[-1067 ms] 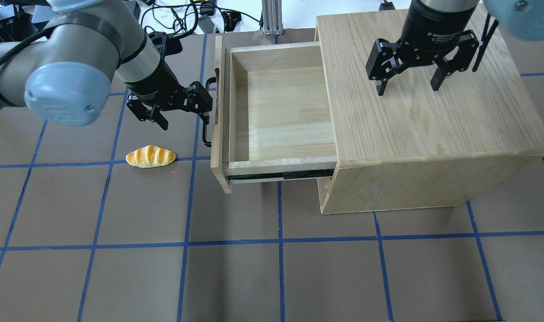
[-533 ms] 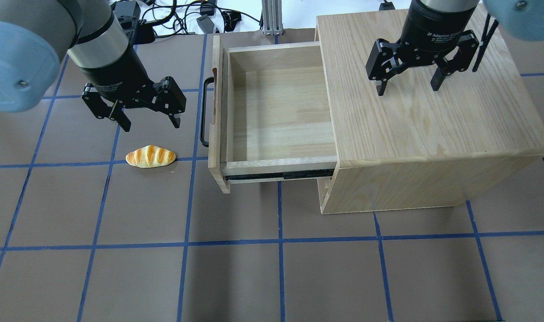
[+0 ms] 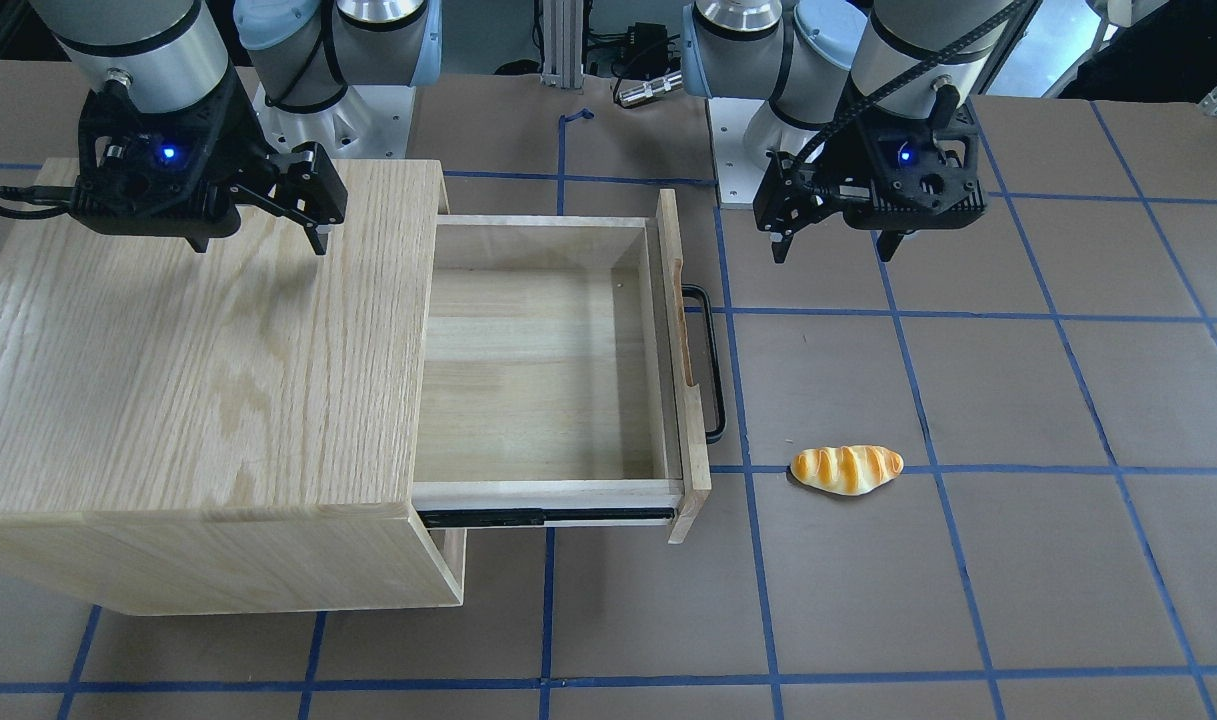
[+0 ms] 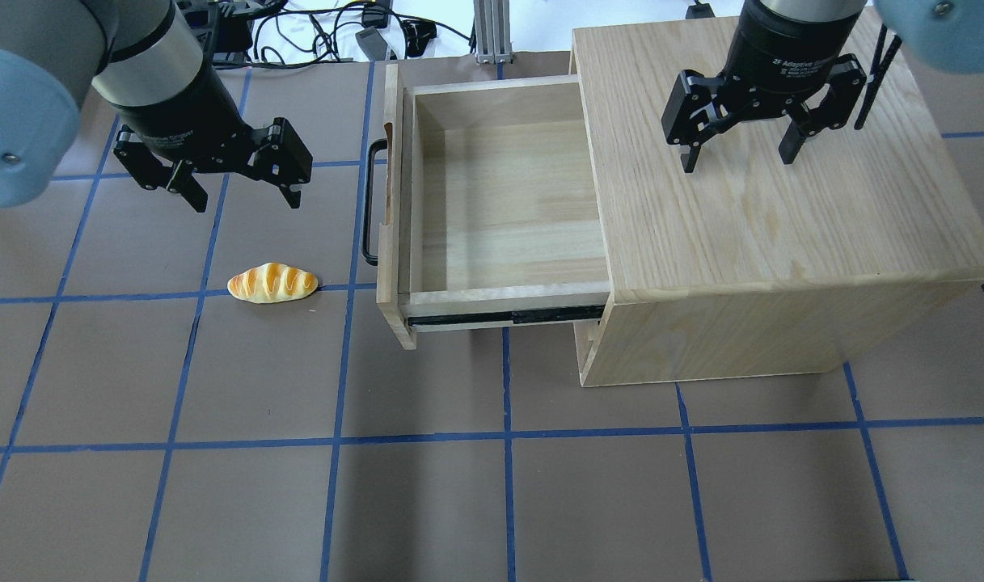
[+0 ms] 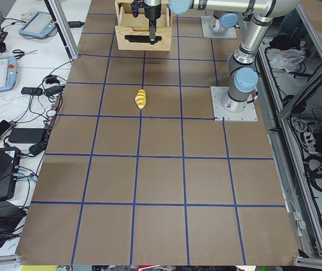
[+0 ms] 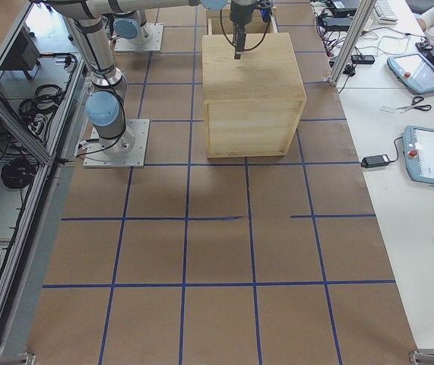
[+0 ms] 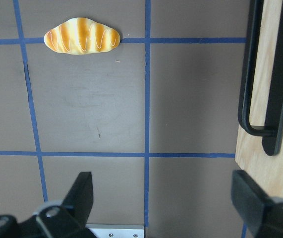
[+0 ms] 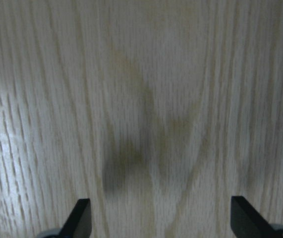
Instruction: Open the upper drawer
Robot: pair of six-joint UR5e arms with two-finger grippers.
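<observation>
Overhead view, clock bearings.
- Upper drawer (image 4: pixel 500 202): drawn well out of the cabinet (image 4: pixel 766 186) toward 9 o'clock; pale plank floor exposed, black side rail showing at its 6 o'clock edge.
- Bar handle (image 4: pixel 368 202): on the drawer front, nothing gripping it.
- Left gripper (image 4: pixel 245 200): fingers spread, holding nothing, hovering over the table (image 4: pixel 500 485) at 9 o'clock of the handle, apart from it.
- Right gripper (image 4: pixel 736 162): fingers spread, holding nothing, above the cabinet top.
- Bread roll (image 4: pixel 272 283): on the table at 5 o'clock of the left gripper.
</observation>
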